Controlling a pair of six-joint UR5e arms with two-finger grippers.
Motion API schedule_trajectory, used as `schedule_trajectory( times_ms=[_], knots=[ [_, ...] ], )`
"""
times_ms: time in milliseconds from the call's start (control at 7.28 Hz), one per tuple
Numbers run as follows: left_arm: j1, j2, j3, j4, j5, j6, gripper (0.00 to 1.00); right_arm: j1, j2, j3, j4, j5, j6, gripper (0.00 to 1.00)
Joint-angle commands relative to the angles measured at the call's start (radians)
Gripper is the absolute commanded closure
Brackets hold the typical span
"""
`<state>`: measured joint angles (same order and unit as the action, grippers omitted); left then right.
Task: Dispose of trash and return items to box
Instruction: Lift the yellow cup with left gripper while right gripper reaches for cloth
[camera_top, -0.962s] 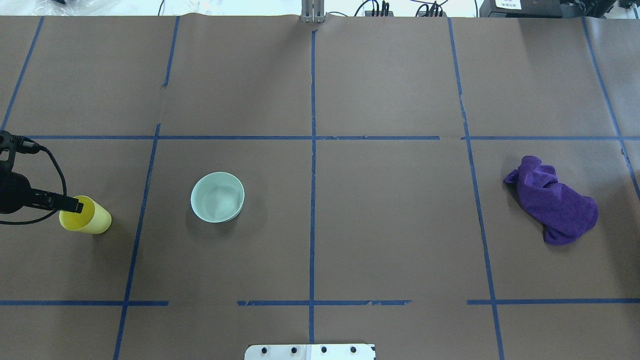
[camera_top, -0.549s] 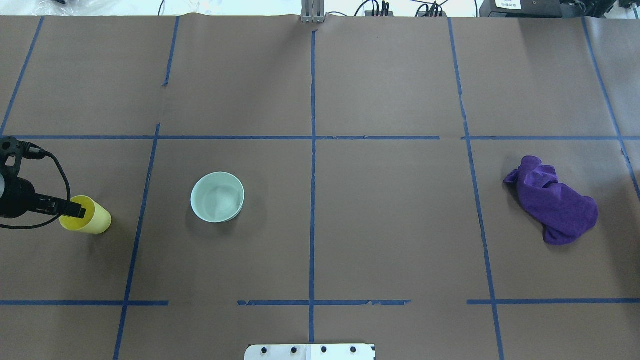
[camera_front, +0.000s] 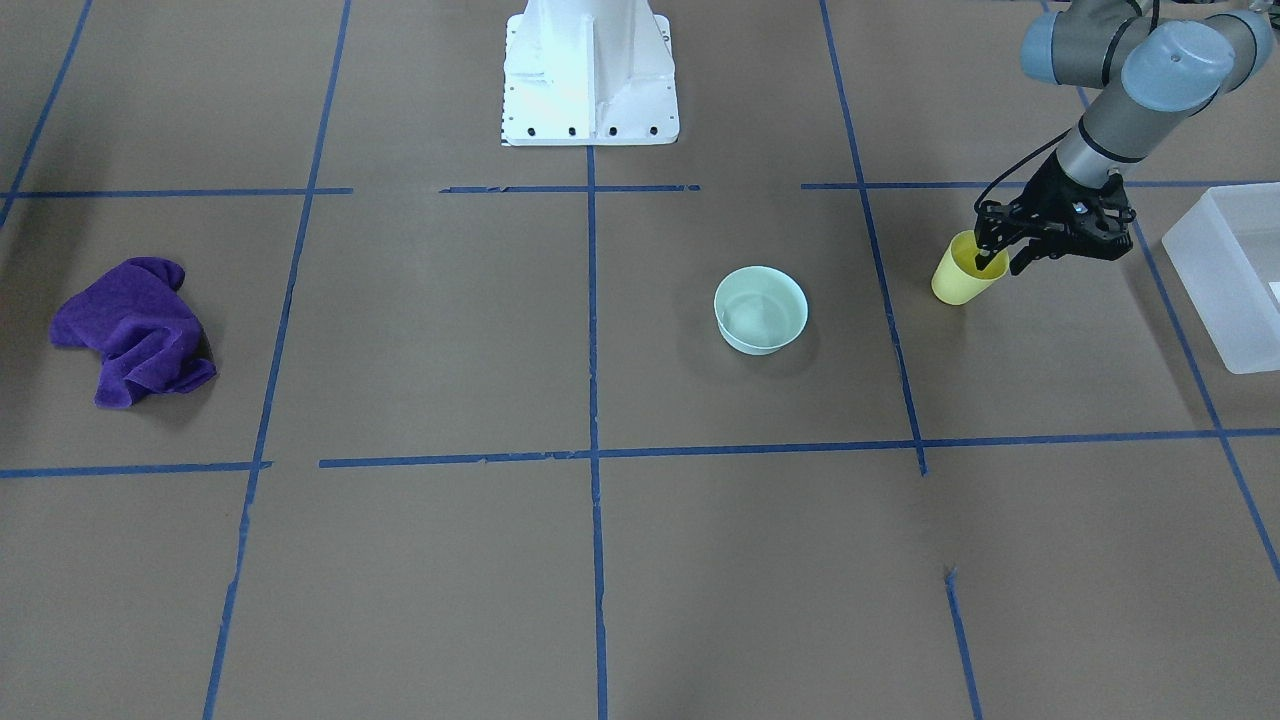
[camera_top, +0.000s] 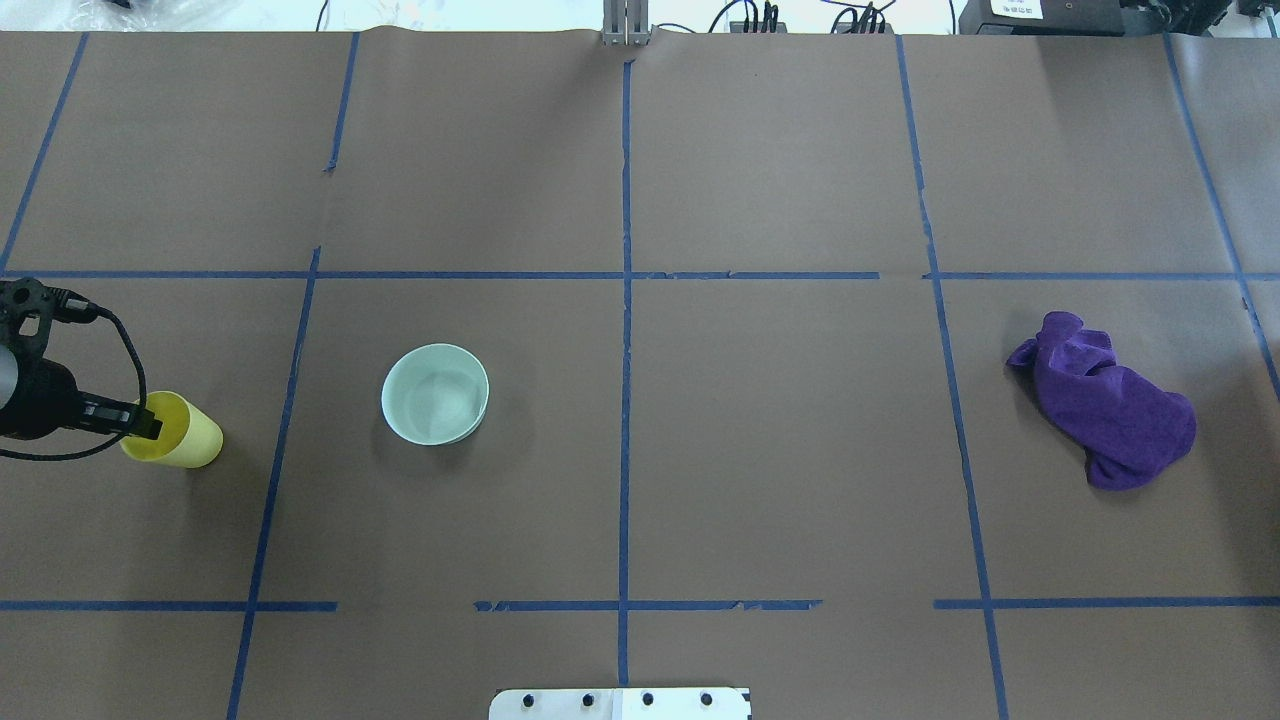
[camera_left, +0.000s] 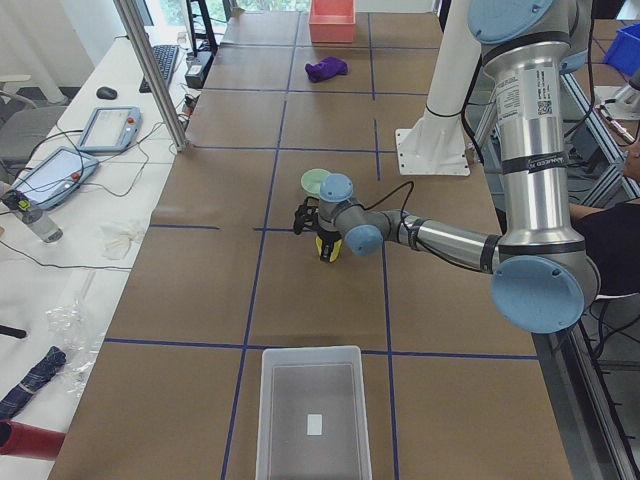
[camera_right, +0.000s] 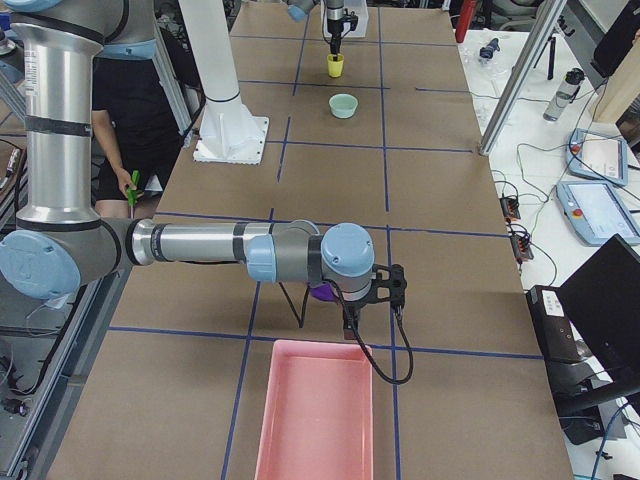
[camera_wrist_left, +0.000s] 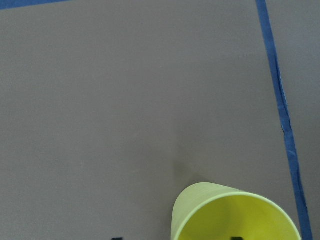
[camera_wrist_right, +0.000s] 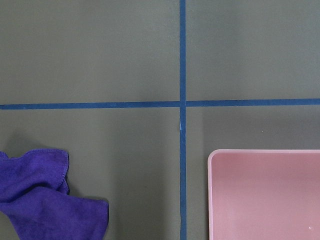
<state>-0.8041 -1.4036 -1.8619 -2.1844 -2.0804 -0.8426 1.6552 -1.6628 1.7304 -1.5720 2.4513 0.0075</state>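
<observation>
- Left gripper (camera_front: 1000, 265) has edged down near the translucent frosted-white rectangular plastic box (camera_front: 1200, 300). Its inner finger now sits at the box-side wall of the small yellow plastic tumbler cup (camera_top: 178, 432). The cup hasn't moved.
- Fingers are spread and straddle that wall, one in, one out. Looks like a rim-pinch lineup, not yet clamped.
- Cup stands upright near the box, not in it.
- Cup is thin, smooth and tapered, so it may flex or tip when squeezed.
- Pale mint-green shallow round plastic bowl (camera_front: 758, 312) is rigid and glossy, beyond the cup from the box.
- Right gripper (camera_right: 350, 328): can't tell if spread or closed.
</observation>
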Motion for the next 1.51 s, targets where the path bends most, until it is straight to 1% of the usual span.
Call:
schedule_trajectory(
  times_ms=[0, 275, 412, 549, 687, 824, 962, 1099, 1236, 1374],
  knots=[
    [-0.001, -0.005, 0.001, 0.000, -0.003, -0.007, 1.00, 0.000, 0.000, 0.001, 0.001, 0.002, -0.001, 0.00],
    [-0.036, 0.015, -0.054, 0.005, -0.009, -0.012, 1.00, 0.000, 0.000, 0.003, 0.000, 0.002, -0.001, 0.00],
    [-0.120, 0.012, -0.084, 0.034, -0.010, -0.004, 1.00, -0.006, 0.000, 0.006, 0.000, -0.006, -0.001, 0.00],
    [-0.180, 0.000, -0.127, 0.098, -0.017, 0.019, 1.00, -0.059, 0.000, 0.020, 0.000, -0.011, 0.002, 0.00],
    [-0.234, -0.008, -0.172, 0.185, -0.070, 0.125, 1.00, -0.133, -0.008, 0.076, 0.006, -0.018, 0.125, 0.00],
    [-0.344, -0.009, -0.181, 0.234, -0.096, 0.222, 1.00, -0.202, -0.026, 0.148, 0.010, -0.088, 0.258, 0.00],
    [-0.395, -0.015, -0.198, 0.256, -0.096, 0.291, 1.00, -0.263, -0.032, 0.161, 0.015, -0.112, 0.294, 0.00],
    [-0.427, -0.017, -0.201, 0.281, -0.096, 0.360, 1.00, -0.349, -0.020, 0.163, 0.053, -0.151, 0.387, 0.00],
    [-0.487, -0.020, -0.201, 0.323, -0.096, 0.447, 1.00, -0.470, -0.012, 0.157, 0.202, -0.191, 0.615, 0.00],
    [-0.535, -0.053, -0.198, 0.394, -0.096, 0.550, 1.00, -0.605, 0.010, 0.128, 0.325, -0.272, 0.799, 0.00]
  ],
)
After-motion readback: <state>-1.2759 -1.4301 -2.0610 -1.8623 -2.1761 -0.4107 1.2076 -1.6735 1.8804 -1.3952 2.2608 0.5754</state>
